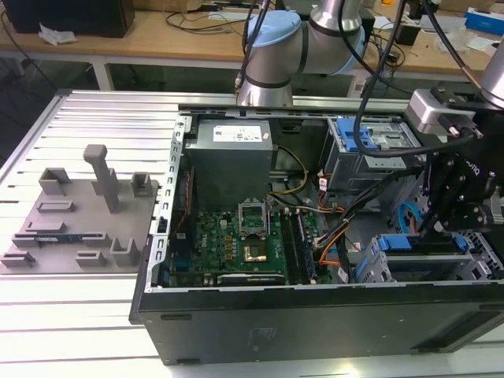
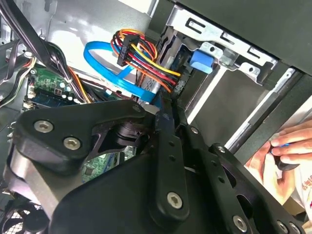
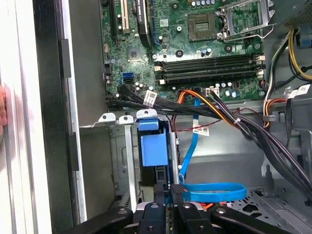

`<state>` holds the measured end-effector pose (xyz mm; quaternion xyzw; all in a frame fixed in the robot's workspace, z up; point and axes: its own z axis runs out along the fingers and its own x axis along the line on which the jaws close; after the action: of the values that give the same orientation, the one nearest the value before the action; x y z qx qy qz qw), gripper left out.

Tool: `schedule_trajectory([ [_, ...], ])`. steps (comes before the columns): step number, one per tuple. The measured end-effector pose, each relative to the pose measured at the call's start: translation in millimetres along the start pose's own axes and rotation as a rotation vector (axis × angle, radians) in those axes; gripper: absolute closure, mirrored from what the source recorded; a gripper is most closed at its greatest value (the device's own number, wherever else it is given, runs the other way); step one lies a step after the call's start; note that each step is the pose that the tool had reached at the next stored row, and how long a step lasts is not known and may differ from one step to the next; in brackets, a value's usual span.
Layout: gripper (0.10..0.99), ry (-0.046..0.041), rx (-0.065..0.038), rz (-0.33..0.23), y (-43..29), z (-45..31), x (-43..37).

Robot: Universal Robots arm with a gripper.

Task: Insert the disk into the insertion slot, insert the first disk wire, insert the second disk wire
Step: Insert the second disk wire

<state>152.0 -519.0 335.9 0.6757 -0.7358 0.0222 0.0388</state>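
Note:
The disk sits inside the insertion slot (image 1: 477, 253), a low grey cage at the case's front on the exterior view's right. Its blue carrier (image 1: 417, 243) and handle (image 3: 150, 145) (image 2: 201, 61) show; the silver body is hidden. My black gripper (image 1: 443, 223) hangs just behind the cage. Its fingertips (image 3: 176, 189) (image 2: 165, 113) stand pressed together on the end of a flat blue disk wire (image 3: 214, 191) (image 2: 109, 73). A black plug with red, yellow and orange wires (image 2: 127, 48) hangs free close by.
The open computer case (image 1: 315, 323) holds a green motherboard (image 1: 236, 240) (image 3: 195, 44), a power supply (image 1: 232, 153) and a taller cage with a blue latch (image 1: 366, 142). Black cable bundles (image 3: 253, 126) cross near the gripper. A person's hand (image 2: 287, 146) is beside the case. A grey fixture plate (image 1: 75, 216) lies on the exterior view's left.

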Motion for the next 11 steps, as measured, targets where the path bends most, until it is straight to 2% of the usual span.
schedule_trajectory([
  [1, 0.914, -0.0014, 0.0, 0.0, 0.1, 0.6, -0.1],
  [2, 0.855, -0.0003, 0.0, 0.0, 0.3, -0.9, -0.3],
  [3, 0.784, 0.0031, 0.0, 0.0, 0.6, -7.6, -0.4],
  [4, 0.784, 0.0044, 0.0, 0.0, 0.9, -14.6, -1.1],
  [6, 0.784, 0.0095, 0.001, 0.0, 1.5, -24.2, -3.1],
  [7, 0.784, 0.0135, 0.001, 0.0, 1.9, -34.2, -5.1],
  [8, 0.784, 0.0154, 0.001, 0.0, 2.1, -39.7, -5.8],
  [11, 0.784, 0.019, 0.002, 0.001, 2.5, -49.0, -6.5],
])
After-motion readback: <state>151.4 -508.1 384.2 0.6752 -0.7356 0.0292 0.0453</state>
